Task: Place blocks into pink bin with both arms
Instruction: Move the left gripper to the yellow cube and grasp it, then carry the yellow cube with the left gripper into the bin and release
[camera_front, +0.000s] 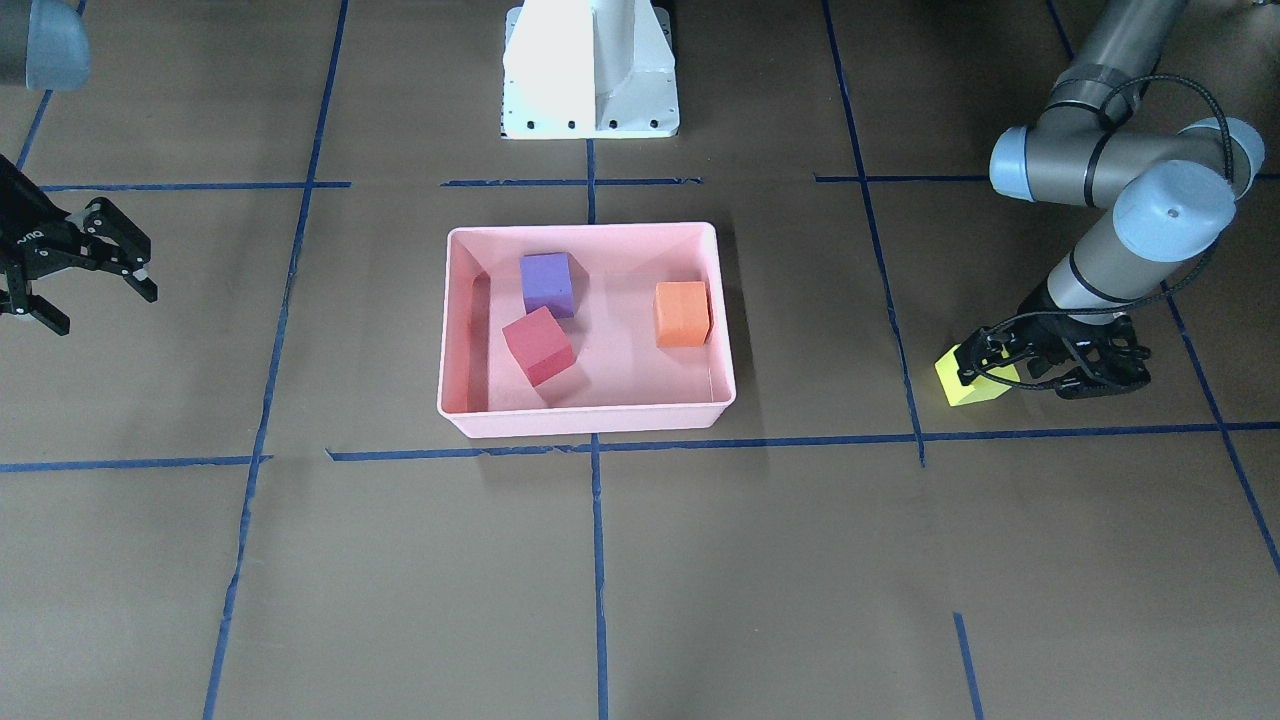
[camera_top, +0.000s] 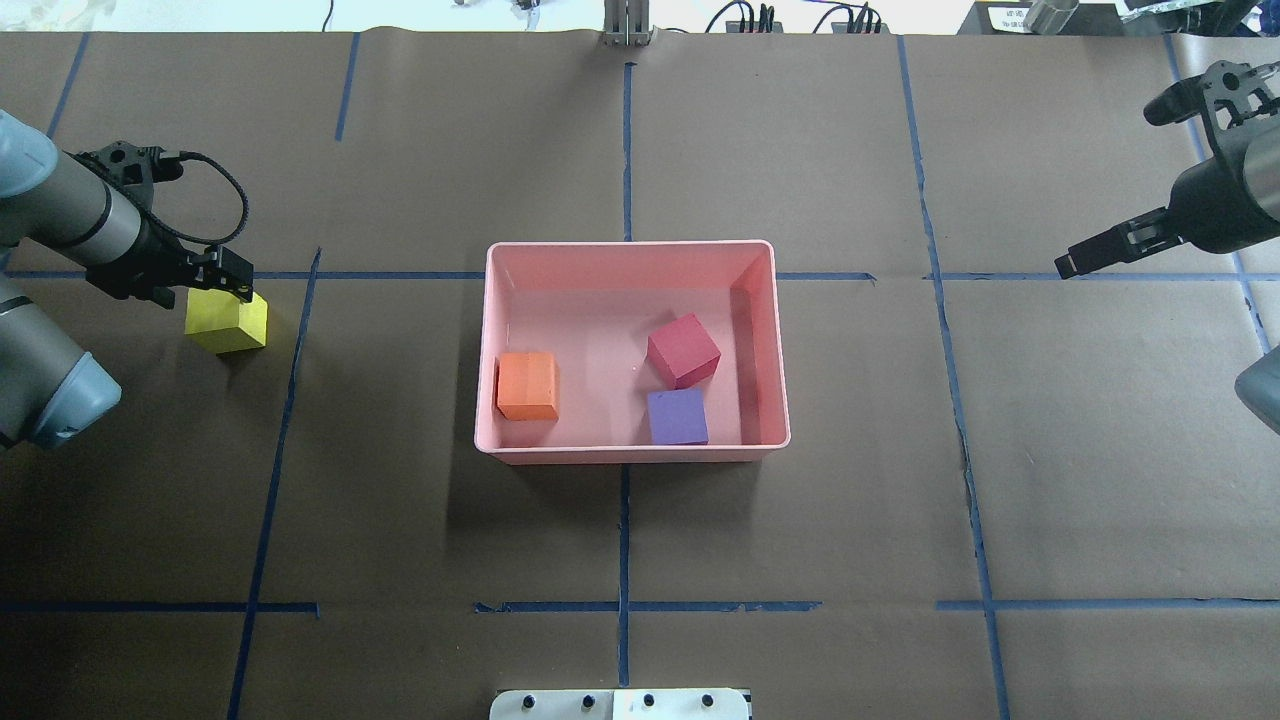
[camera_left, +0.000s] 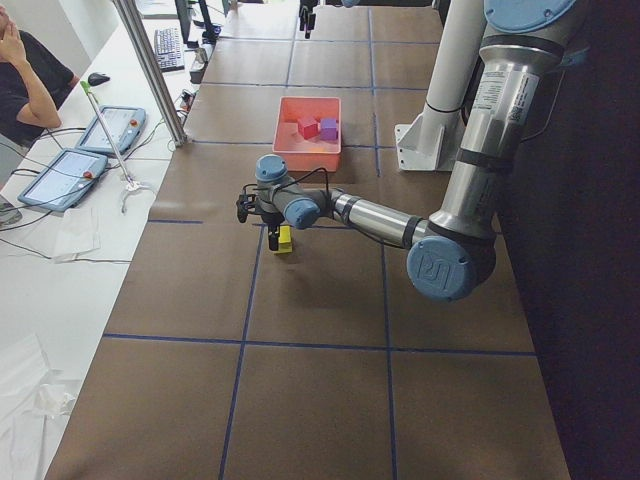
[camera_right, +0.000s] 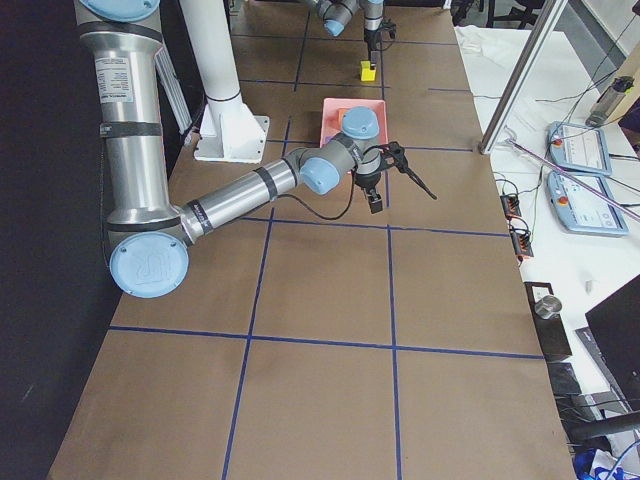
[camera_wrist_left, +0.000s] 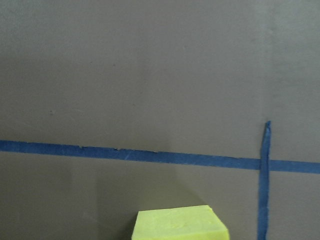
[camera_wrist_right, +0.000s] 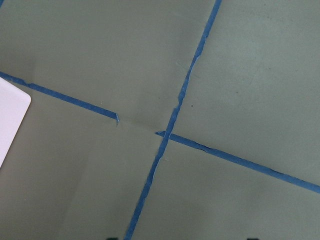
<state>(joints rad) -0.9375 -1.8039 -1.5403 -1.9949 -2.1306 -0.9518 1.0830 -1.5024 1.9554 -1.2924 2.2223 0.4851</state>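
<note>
The pink bin (camera_front: 590, 428) sits mid-table and also shows in the overhead view (camera_top: 630, 452). The purple block (camera_front: 547, 283), the red block (camera_front: 538, 345) and the orange block (camera_front: 682, 313) lie inside it. The yellow-green block (camera_front: 965, 388) rests on the table at the robot's far left and also shows in the overhead view (camera_top: 228, 324). My left gripper (camera_front: 985, 368) is low over that block's top edge and looks open. The left wrist view shows only the block's top (camera_wrist_left: 180, 225), with no fingers. My right gripper (camera_front: 105, 305) is open and empty, held above the table far to the bin's other side.
The white pedestal base (camera_front: 590, 70) stands behind the bin. Blue tape lines (camera_top: 625, 530) divide the brown table cover into squares. An operator (camera_left: 25, 80) sits at a side desk with tablets (camera_left: 110, 128), beyond the table's far edge.
</note>
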